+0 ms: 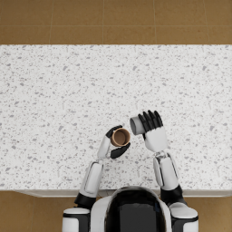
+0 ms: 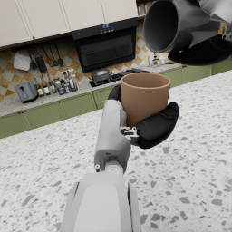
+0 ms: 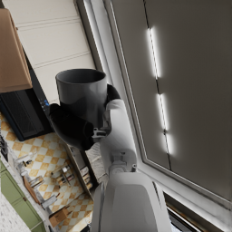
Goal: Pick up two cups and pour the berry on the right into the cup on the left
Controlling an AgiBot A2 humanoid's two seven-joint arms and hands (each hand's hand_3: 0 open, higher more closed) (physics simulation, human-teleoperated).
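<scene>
My left hand (image 1: 114,144) grips a brown cup (image 1: 120,137) upright above the speckled counter (image 1: 59,90); the left wrist view shows that cup (image 2: 144,97) wrapped by dark fingers (image 2: 156,127). My right hand (image 1: 152,128) holds a grey cup (image 1: 137,125) tipped on its side, mouth toward the brown cup and just above its rim. In the left wrist view the grey cup (image 2: 170,25) hangs over the brown one, mouth open and dark. The right wrist view shows the grey cup (image 3: 84,93) in my right hand (image 3: 74,124), with the brown cup's edge (image 3: 11,54) beside it. No berry shows.
The counter's front edge (image 1: 45,192) runs near my body, and its far edge (image 1: 113,44) meets brown floor (image 1: 113,20). Green cabinets and a stove (image 2: 102,74) stand in the background.
</scene>
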